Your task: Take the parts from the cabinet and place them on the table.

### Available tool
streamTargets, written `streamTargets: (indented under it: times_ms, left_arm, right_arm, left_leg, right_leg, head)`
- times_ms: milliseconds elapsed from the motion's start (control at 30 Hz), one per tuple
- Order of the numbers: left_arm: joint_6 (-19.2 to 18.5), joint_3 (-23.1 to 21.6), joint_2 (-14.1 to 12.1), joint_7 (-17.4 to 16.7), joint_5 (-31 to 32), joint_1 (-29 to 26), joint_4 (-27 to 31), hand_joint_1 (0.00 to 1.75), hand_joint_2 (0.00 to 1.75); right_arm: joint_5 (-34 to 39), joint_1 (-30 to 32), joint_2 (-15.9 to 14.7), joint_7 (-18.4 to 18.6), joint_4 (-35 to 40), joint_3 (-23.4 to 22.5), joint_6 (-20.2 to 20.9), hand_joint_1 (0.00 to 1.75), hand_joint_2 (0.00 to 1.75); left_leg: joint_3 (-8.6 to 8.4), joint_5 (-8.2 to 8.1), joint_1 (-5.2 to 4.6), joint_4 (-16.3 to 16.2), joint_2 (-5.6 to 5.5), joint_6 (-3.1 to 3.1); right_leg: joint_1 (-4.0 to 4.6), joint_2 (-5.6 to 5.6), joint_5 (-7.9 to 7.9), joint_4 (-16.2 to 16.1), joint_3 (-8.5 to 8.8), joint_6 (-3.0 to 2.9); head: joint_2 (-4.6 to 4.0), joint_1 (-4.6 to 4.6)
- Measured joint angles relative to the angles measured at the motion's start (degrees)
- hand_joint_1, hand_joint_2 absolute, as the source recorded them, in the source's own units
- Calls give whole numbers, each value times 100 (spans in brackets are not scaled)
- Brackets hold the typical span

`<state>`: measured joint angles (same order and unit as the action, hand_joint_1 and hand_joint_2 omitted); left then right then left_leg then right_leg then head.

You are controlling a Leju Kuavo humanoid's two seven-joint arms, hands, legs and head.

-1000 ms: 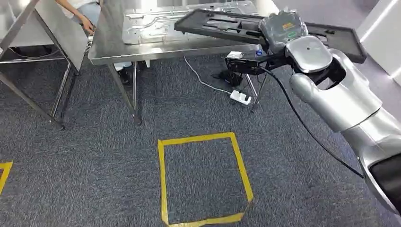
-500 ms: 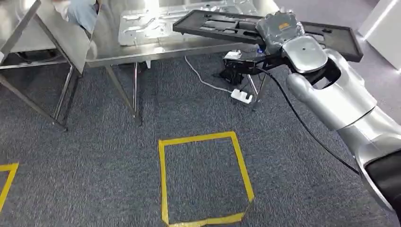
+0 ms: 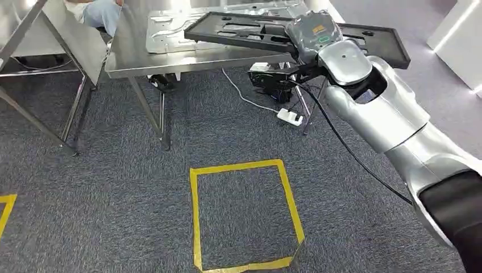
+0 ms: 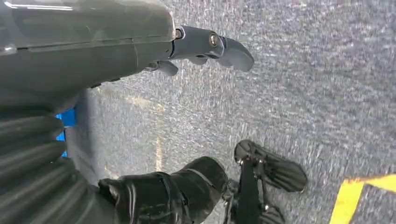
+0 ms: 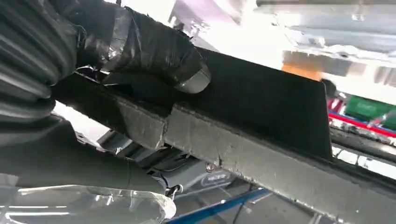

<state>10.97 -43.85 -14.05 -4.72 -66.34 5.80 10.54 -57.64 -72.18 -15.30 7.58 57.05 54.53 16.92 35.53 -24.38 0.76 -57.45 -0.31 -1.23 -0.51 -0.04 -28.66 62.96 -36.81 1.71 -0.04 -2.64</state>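
Black tray part (image 3: 250, 31) hangs over your counter (image 3: 128, 57) at 12 o'clock, gripped by right hand (image 3: 311, 33); its wrist view shows fingers (image 5: 154, 46) clamping the rim. Left hand (image 4: 205, 44) hangs empty, fingers apart.

Our left hand (image 4: 205, 49) hangs over grey carpet (image 4: 317, 84), holding nothing, its thumb and darker fingers (image 4: 233, 51) loosely extended and apart. A strip of yellow tape (image 4: 355, 196) lies on the carpet near the hand.
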Motion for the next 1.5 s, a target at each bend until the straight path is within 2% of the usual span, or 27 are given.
streamTargets:
  times_ms: [67, 100, 133, 167, 233, 267, 300, 400, 467, 500, 567, 600, 633, 700, 733, 767, 800, 900, 967, 1000, 1067, 1100, 1133, 1200, 1267, 1400, 1500]
  left_arm:
    - [13, 0, -2, -9, -9, 6, 0, 0, 175]
    - [22, 0, -2, -15, -7, 4, 0, 0, 175]
    - [33, 0, -2, -24, -4, -3, 0, 0, 175]
    - [33, 0, -2, -31, 0, -10, 0, 0, 175]
    - [35, 0, 2, -35, 2, -8, 0, 0, 175]
    - [42, 0, 0, -35, 2, -7, 0, 0, 175]
    - [50, -2, -2, -39, 4, -2, 0, 0, 175]
    - [140, -2, -7, -96, 20, -3, 0, 0, 175]
    - [149, -2, -15, -105, 37, -12, 0, 0, 175]
    - [151, -2, -22, -105, 37, -7, 0, 0, 175]
    - [166, -2, -37, -105, 37, -7, 0, 0, 175]
    - [168, -4, -37, -105, 37, -10, 0, 0, 175]
    - [168, -4, -37, -105, 37, -13, 0, 0, 175]
    - [175, -4, -37, -94, 42, -10, 0, 0, 175]
    - [194, -4, -48, -77, 61, -9, 0, 0, 175]
    - [205, -4, -55, -72, 74, -8, 0, 0, 175]
    - [219, -4, -70, -72, 79, -8, 0, 0, 175]
    - [221, -4, -70, -55, 90, -5, 0, 0, 175]
    - [221, -7, -70, -48, 92, -9, 0, 0, 175]
    - [219, -7, -68, -46, 94, -7, 0, 0, 175]
    - [219, -7, -70, -44, 94, 6, 0, 0, 175]
    - [219, -7, -70, -44, 94, 5, 0, 0, 175]
    - [219, -7, -70, -44, 94, 1, 0, 0, 175]
    - [219, -7, -59, -44, 94, -11, 0, 0, 175]
    - [219, -7, -57, -44, 94, -6, 0, 0, 175]
    - [199, -7, -59, -48, 94, -5, 0, 0, 175]
    - [164, -9, -59, -48, 90, 0, 0, 0, 175]
  right_arm:
    - [0, 2, 20, -26, -55, 13, -7, 175, 175]
    - [0, 36, 20, -31, -90, 18, -7, 175, 175]
    - [0, 69, 20, -29, -120, 20, -9, 175, 175]
    - [0, 81, 20, -31, -144, 20, -13, 175, 175]
    - [0, 66, 20, -33, -173, 20, -20, 175, 175]
    - [0, 55, 22, -33, -186, 20, -26, 175, 175]
    - [0, 45, 37, -35, -192, 20, -37, 175, 175]
    - [-2, 56, 59, -39, -236, 22, -44, 175, 175]
    - [0, 52, 61, -37, -256, 22, -46, 175, 175]
    - [-2, 47, 61, -37, -264, 22, -46, 175, 175]
    - [-2, 66, 61, -35, -284, 22, -46, 175, 175]
    - [-2, 95, 61, -33, -295, 22, -46, 175, 175]
    - [-7, 126, 61, -33, -302, 24, -44, 175, 175]
    - [-9, 146, 61, -26, -310, 24, -42, 175, 175]
    - [-13, 144, 61, -18, -310, 22, -42, 175, 175]
    - [-15, 143, 61, -6, -310, 22, -44, 175, 175]
    - [-17, 137, 57, -4, -315, 22, -44, 175, 175]
    - [-20, 150, 57, -7, -321, 22, -42, 175, 175]
    - [-20, 149, 46, -4, -323, 22, -44, 175, 175]
    - [-22, 142, 37, -2, -326, 20, -44, 175, 175]
    - [-28, 155, 35, -4, -326, 20, -50, 175, 175]
    - [-28, 185, 33, -7, -332, 22, -50, 175, 175]
    - [-31, 218, 22, -4, -337, 22, -48, 175, 175]
    - [-33, 240, 20, -4, -347, 22, -48, 175, 175]
    - [-37, 217, 20, -4, -345, 20, -50, 175, 175]
    - [-55, 225, 22, -13, -345, 22, -61, 175, 175]
    - [-87, 210, 37, -37, -345, 22, -81, 175, 175]
  left_leg:
    - [-3, -11, 0, -6, -1, -27]
    - [-3, -16, -1, -12, -8, -34]
    - [-5, -21, -1, -20, -19, -36]
    - [-7, -31, 1, -35, -29, -29]
    - [-13, -76, 4, -92, -45, 6]
    - [-1, -105, 4, -120, -47, 37]
    - [40, -128, -39, -178, -54, 73]
    - [29, -98, -27, -122, -52, 146]
    - [65, -220, -13, -239, -32, 212]
    - [182, -380, -11, -500, -13, 239]
    - [615, -741, 2, -1374, -9, 284]
    - [812, -826, 2, -1721, -9, 295]
    - [879, -767, 2, -1790, -8, 298]
    - [664, -369, 3, -1242, -7, 276]
    - [406, -89, 1, -698, -6, 249]
    - [204, 22, -4, -238, -6, 211]
    - [105, -57, -57, -148, -4, 182]
    - [114, -53, -76, -137, -11, 110]
    - [26, -8, -16, -23, 6, 37]
    - [5, -17, -16, -12, 6, 4]
    - [-15, -39, -17, -16, 8, -46]
    - [-21, -49, -17, -16, 8, -55]
    - [-33, -64, -17, -21, 3, -62]
    - [-64, -107, -11, -49, -12, -43]
    - [-96, -194, -4, -127, -20, 5]
    - [-73, -234, -41, -136, -24, 111]
    - [-15, -401, -22, -348, 0, 221]
  right_leg:
    - [-8, 1, -390, 949, -452, 27]
    - [-7, 1, -453, 1280, -636, 37]
    - [-9, 0, -375, 1311, -685, 40]
    - [-15, -1, -182, 1083, -608, 35]
    - [-19, -3, 345, 95, -163, 2]
    - [-12, -3, 379, -293, 0, -22]
    - [14, 2, 350, -385, 86, -31]
    - [31, 18, 367, -364, 52, -102]
    - [-21, 9, 399, -449, 123, -174]
    - [-26, 7, 396, -450, 131, -202]
    - [-22, 10, 386, -445, 132, -228]
    - [-20, 14, 381, -440, 132, -235]
    - [-19, 18, 374, -434, 134, -238]
    - [-19, 27, 350, -410, 137, -231]
    - [-18, 30, 330, -394, 148, -215]
    - [-18, 30, 313, -390, 162, -197]
    - [20, 39, 301, -391, 141, -168]
    - [-2, 39, 315, -436, 161, -86]
    - [-6, 31, 252, -382, 152, -28]
    - [3, 25, 126, -184, 71, -19]
    - [-4, 28, -297, 772, -405, 9]
    - [-5, 27, -415, 1148, -612, 20]
    - [-8, 26, -400, 1359, -763, 27]
    - [-19, 25, -34, 944, -636, 20]
    - [-22, 17, 533, -130, -159, -9]
    - [20, 33, 414, -323, -43, -77]
    - [-26, 24, 408, -408, 57, -192]
  head:
    - [0, 0]
    - [0, -2]
    - [0, 4]
    - [0, 2]
    - [0, 2]
    - [0, 2]
    - [0, -4]
    - [0, -9]
    - [0, -15]
    - [0, -46]
    - [0, -46]
    - [0, -48]
    - [0, -46]
    - [0, -46]
    - [0, -48]
    - [0, -46]
    - [0, -41]
    - [0, -39]
    - [0, -31]
    - [0, -22]
    - [0, -20]
    - [0, -20]
    - [0, -18]
    - [0, -15]
    - [0, -15]
    - [0, -35]
    - [0, -57]
